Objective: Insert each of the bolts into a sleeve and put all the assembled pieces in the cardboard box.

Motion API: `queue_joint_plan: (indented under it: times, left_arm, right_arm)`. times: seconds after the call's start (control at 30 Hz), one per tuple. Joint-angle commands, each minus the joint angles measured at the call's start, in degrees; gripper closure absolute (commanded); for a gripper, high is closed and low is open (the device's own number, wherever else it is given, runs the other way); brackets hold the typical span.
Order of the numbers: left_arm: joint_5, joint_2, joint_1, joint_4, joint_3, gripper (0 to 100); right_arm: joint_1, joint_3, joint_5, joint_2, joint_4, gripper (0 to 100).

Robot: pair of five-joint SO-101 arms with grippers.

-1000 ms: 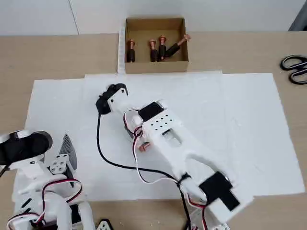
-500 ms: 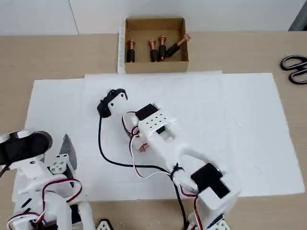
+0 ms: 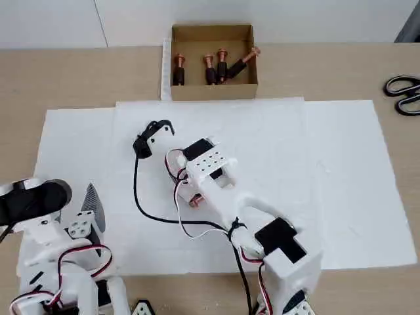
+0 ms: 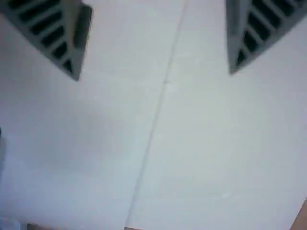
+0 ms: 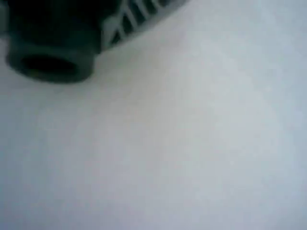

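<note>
Cardboard box (image 3: 213,92), brown and open on top, sits at the far side of the light wooden table (image 3: 79,72). It's got four assembled pieces (image 3: 178,71) in it, copper-coloured bolts stuck in black sleeves, and one leans against the box's side wall.

Closer in there's a big white paper sheet (image 3: 328,164). The right arm (image 3: 216,177) stretches over the middle of it, and a loose copper bolt (image 3: 195,202) peeks out right by the arm's underside. Up close, a black hollow cylindrical sleeve (image 5: 48,52) sits tight against the ribbed grey part of the right gripper (image 5: 120,21), just above the paper. Honestly can't tell if that gripper is clamped on it or not.

The left gripper (image 4: 153,69) hangs over the paper's near left corner with its ribbed fingers (image 4: 53,33) spread wide, nothing between them.

Black-handled scissors (image 3: 403,94) lie off at the table's far right edge.
</note>
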Motion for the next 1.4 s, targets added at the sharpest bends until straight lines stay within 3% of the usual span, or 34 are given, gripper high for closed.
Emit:
queue_joint_plan:
  times: [0.0,0.4,0.63,0.87,1.37]
  left_arm:
    - [-0.3,-0.3,-0.1,-0.9,0.0,81]
    - [-0.3,-0.3,-0.1,-0.9,0.0,81]
    - [-0.3,-0.3,-0.1,-0.9,0.0,81]
    - [-0.3,-0.3,-0.1,-0.9,0.0,81]
    - [-0.3,-0.3,-0.1,-0.9,0.0,81]
  right_arm:
    - [0.8,-6.1,0.4,0.0,2.3,98.3]
    - [9.3,-34.5,-0.5,0.0,24.9,99.5]
    - [20.7,-37.4,-9.6,0.6,30.5,99.5]
    - [27.6,-37.4,-10.1,6.6,31.9,99.5]
    - [27.6,-37.6,-10.1,22.1,28.9,98.1]
